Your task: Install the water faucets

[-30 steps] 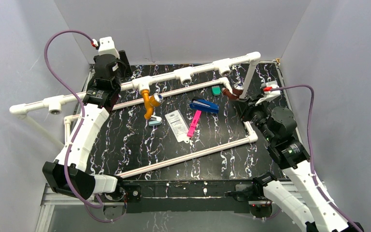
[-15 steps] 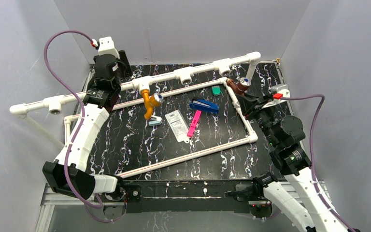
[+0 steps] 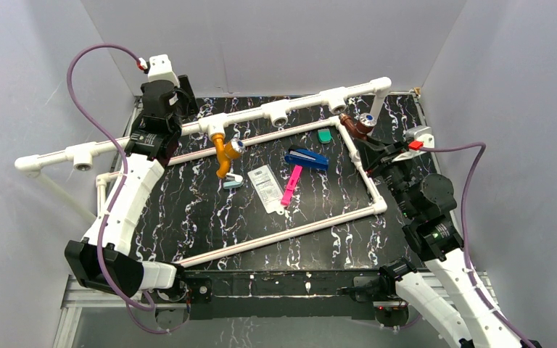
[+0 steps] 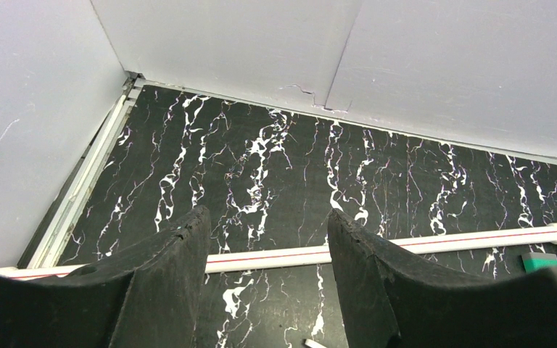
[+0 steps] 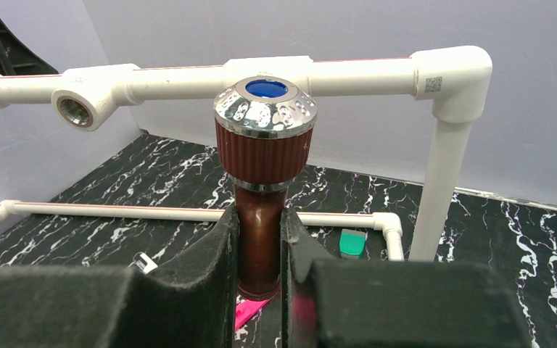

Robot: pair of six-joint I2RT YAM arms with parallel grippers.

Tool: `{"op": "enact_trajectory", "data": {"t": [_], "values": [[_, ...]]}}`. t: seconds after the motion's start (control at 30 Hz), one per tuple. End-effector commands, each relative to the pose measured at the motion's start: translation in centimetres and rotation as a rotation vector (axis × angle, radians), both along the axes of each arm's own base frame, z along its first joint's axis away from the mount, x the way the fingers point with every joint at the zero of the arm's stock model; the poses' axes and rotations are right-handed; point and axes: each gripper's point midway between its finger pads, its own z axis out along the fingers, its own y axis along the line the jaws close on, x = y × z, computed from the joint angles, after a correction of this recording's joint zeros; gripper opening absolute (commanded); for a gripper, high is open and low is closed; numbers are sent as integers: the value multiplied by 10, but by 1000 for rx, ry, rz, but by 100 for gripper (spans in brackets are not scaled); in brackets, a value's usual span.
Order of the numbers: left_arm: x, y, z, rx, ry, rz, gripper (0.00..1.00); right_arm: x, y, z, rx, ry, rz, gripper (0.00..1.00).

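Orange faucet at tee; brown faucet seemingly in right fingers

The black marbled worktop carries a white pipe frame, stapler, pink strip, white packet and green block.

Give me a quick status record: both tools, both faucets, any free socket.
left tool: open, empty
right tool: shut on the brown faucet, knob upward
orange faucet: hangs at a tee of the raised pipe
free socket: open tee mouth, left of the brown faucet in the right wrist view
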Motion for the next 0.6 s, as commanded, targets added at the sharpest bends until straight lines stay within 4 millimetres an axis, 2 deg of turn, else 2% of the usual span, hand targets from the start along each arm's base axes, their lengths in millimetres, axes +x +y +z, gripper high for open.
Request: {"op": "enact_trajectory", "data": {"t": [0.0,0.57], "values": [[-21,0,-67,51,251,-15,58,-2,-4,39,30,-126,-15,1],[-22,-2,-71,41,285,-16,58,4,-5,54,20,-164,-34,1]]}}
